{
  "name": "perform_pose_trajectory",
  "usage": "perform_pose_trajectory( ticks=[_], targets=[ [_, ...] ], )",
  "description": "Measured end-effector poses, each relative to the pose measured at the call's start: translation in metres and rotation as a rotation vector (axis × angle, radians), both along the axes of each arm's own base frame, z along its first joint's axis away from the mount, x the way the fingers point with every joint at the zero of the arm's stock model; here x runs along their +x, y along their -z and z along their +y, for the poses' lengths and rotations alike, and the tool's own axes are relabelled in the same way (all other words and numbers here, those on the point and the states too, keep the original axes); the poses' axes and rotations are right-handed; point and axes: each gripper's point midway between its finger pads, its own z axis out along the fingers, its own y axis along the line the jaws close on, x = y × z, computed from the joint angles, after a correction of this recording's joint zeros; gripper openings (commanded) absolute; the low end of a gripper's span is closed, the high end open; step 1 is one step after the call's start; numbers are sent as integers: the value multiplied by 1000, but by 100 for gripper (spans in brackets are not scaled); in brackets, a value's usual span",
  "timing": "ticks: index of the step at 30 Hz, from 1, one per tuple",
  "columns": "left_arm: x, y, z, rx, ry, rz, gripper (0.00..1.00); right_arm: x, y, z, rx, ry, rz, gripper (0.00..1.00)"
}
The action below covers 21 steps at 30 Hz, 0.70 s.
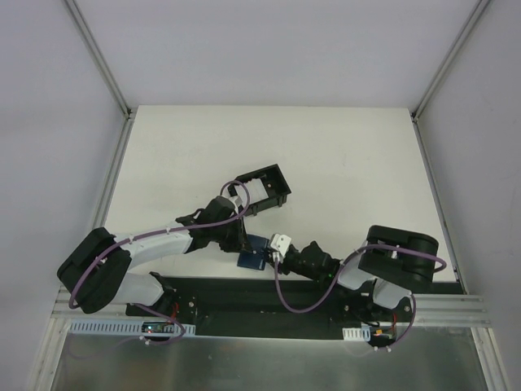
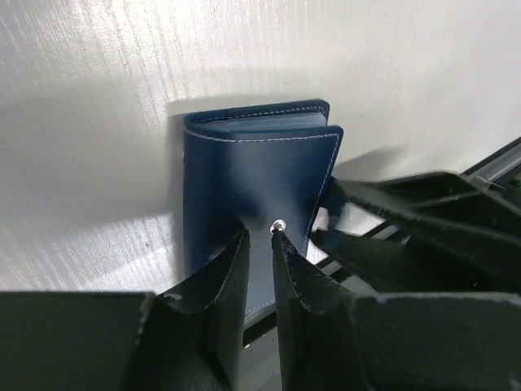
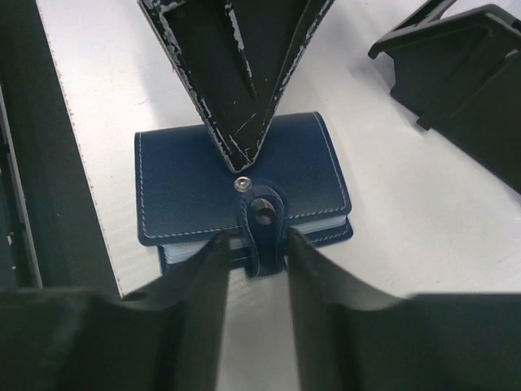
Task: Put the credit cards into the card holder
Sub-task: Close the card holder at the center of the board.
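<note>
The closed card holder [image 3: 187,187] lies flat on the white desk [image 1: 342,163], on the arm-base side of the black box frame [image 1: 284,189] and near it, close to the desk's near edge. Its navy cover faces up. Pale layers show between the covers; whether they are cards I cannot tell.

The left arm [image 1: 155,240] runs in low from its base and bends at the wrist just short of the box frame, so the left hand [image 2: 259,236] points steeply down onto the card holder. Its two fingers stand a narrow slit apart with nothing between them. Their tips rest on the cover, right beside the small metal stud [image 3: 242,185].

The right arm [image 1: 313,262] reaches across from the opposite side, farther from the box frame than the left, forearm low and stretched toward the card holder. The right hand [image 3: 256,239] meets the card holder's open edge facing the left hand. Its fingers are parted and straddle the strap [image 3: 262,213], which curls up over that edge. I cannot tell whether they touch the strap's sides. The strap's snap sits just beside the stud, not on it.
</note>
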Motion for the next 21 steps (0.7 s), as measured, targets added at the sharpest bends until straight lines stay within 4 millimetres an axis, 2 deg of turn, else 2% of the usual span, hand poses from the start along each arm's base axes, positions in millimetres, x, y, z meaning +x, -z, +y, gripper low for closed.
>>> perform_pose_trajectory(
  ticks=[2,6,8,12,15,20,21],
  targets=[
    [0,0,0,0,0,-1,19,-1,0,1,11,-6,21,58],
    [1,-1,0,-1,-2,-6,21,3,-2,-1,42,26,73,63],
    [1,-1,1,0,-4,-11,22,3,-12,-1,81,42,89,65],
    [1,-3,1,3,-2,-25,24,5,-61,3,225,56,87,66],
    [2,-3,4,16,0,-40,29,9,-100,3,270,99,120,66],
    [1,-8,9,28,12,-67,36,41,-167,-7,264,340,238,61],
    [2,-10,11,35,13,-75,37,44,-171,-10,255,373,261,53]
  ],
)
